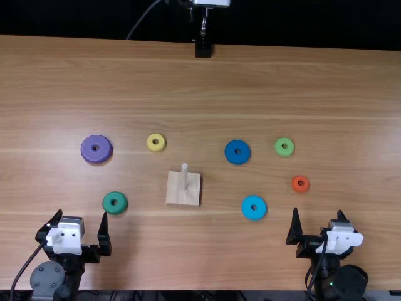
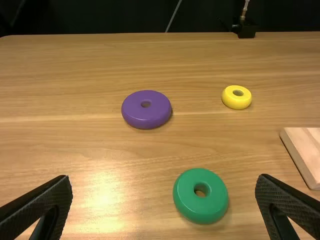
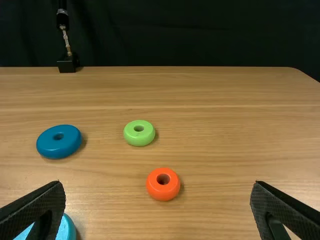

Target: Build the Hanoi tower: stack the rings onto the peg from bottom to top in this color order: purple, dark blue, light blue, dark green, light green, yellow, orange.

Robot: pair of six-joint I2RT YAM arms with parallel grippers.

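The wooden base point(image 1: 183, 195) with its upright peg point(image 1: 184, 177) stands bare near the middle. Left of it lie the purple ring point(image 1: 88, 152), the yellow ring point(image 1: 151, 144) and the dark green ring point(image 1: 108, 202). To its right are the dark blue ring point(image 1: 230, 152), light blue ring point(image 1: 247, 209), light green ring point(image 1: 279, 148) and orange ring point(image 1: 295, 184). My left gripper point(image 1: 83, 223), also in the left wrist view point(image 2: 164, 192), is open, just nearer than the dark green ring. My right gripper point(image 1: 318, 221), seen in the right wrist view point(image 3: 157, 197), is open below the orange ring.
A black stand foot point(image 1: 203, 49) sits at the table's far edge, with a thin cable beside it. The brown wooden table point(image 1: 207, 94) runs under all the rings. A dark curtain hangs behind it.
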